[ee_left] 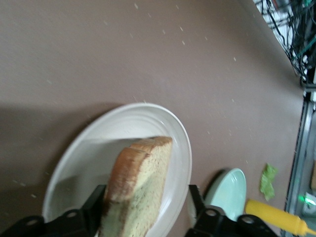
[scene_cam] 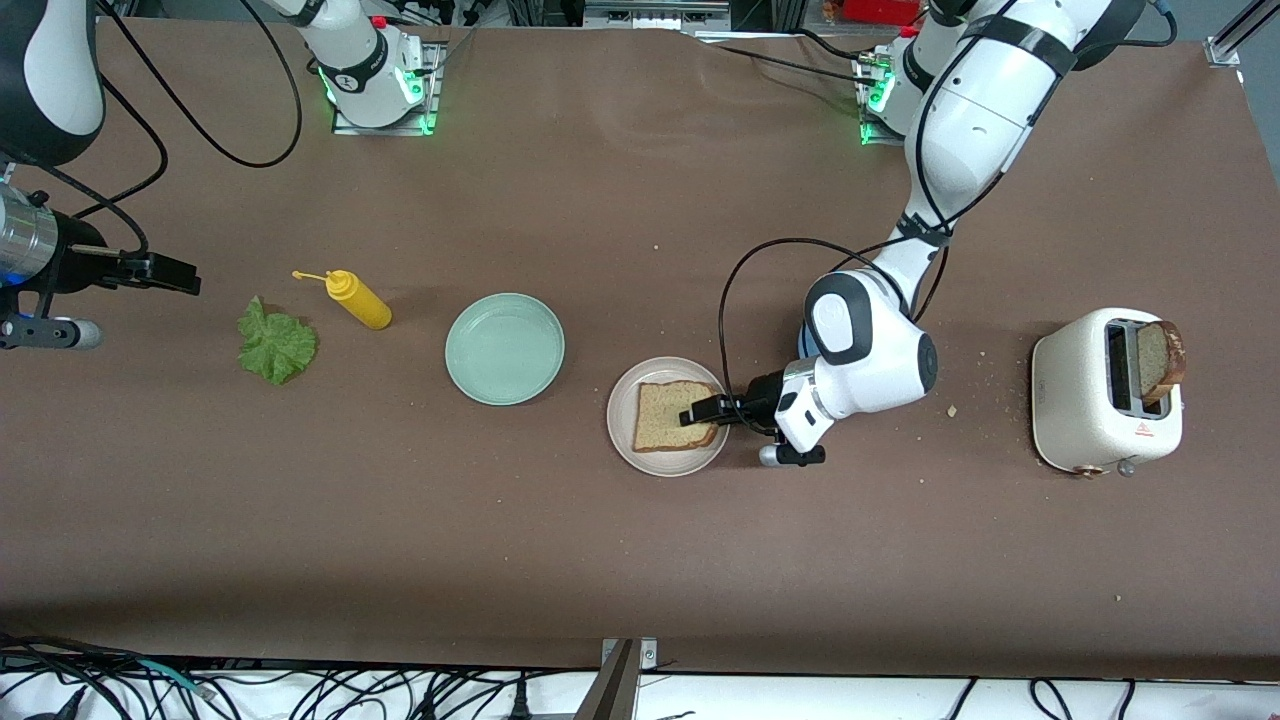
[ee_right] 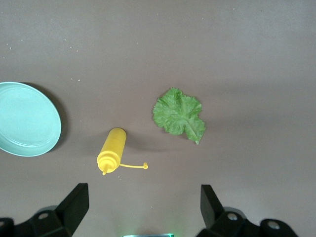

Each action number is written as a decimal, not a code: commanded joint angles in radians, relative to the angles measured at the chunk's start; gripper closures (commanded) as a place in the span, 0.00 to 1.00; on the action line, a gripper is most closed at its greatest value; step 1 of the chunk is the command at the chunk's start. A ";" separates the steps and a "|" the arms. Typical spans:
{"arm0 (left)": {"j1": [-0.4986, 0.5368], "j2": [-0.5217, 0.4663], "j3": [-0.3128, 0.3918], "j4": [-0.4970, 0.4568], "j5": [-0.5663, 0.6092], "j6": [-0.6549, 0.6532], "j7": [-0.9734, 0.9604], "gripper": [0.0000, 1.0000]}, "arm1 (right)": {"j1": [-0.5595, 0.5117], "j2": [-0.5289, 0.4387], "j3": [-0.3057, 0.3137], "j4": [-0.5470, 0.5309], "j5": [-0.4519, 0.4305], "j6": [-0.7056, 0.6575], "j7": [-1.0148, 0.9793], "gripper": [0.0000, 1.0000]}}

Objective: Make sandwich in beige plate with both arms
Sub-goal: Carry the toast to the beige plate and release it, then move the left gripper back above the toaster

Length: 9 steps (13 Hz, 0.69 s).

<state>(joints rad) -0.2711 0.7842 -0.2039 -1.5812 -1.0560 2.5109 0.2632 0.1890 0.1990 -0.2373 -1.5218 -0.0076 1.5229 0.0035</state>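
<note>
A slice of bread [scene_cam: 668, 415] lies on the beige plate [scene_cam: 622, 440] near the table's middle. My left gripper [scene_cam: 702, 411] is low over the slice's edge toward the left arm's end. In the left wrist view the bread [ee_left: 143, 177] sits between the spread fingers [ee_left: 96, 202] on the plate [ee_left: 94, 143], with a gap beside one finger. The left gripper [ee_left: 145, 193] is open. A second slice [scene_cam: 1160, 358] sticks up from the toaster [scene_cam: 1090, 400]. The lettuce leaf [scene_cam: 276, 345] [ee_right: 178, 116] lies toward the right arm's end. My right gripper [scene_cam: 185, 278] [ee_right: 143, 192] hangs open and empty over the table beside the lettuce.
A mint-green plate [scene_cam: 505, 348] [ee_right: 24, 118] sits between the beige plate and a yellow squeeze bottle [scene_cam: 360, 300] [ee_right: 112, 149] lying on its side. Crumbs dot the brown table near the toaster. Cables run along the table's front edge.
</note>
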 commanded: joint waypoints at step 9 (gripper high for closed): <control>0.006 -0.195 0.182 -0.179 -0.013 0.048 0.031 0.00 | -0.002 -0.009 0.001 -0.008 0.006 -0.003 0.007 0.00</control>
<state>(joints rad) -0.2621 0.6706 -0.0513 -1.6583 -1.0560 2.5554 0.2632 0.1890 0.1990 -0.2373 -1.5218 -0.0076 1.5229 0.0035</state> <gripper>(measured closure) 0.000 0.000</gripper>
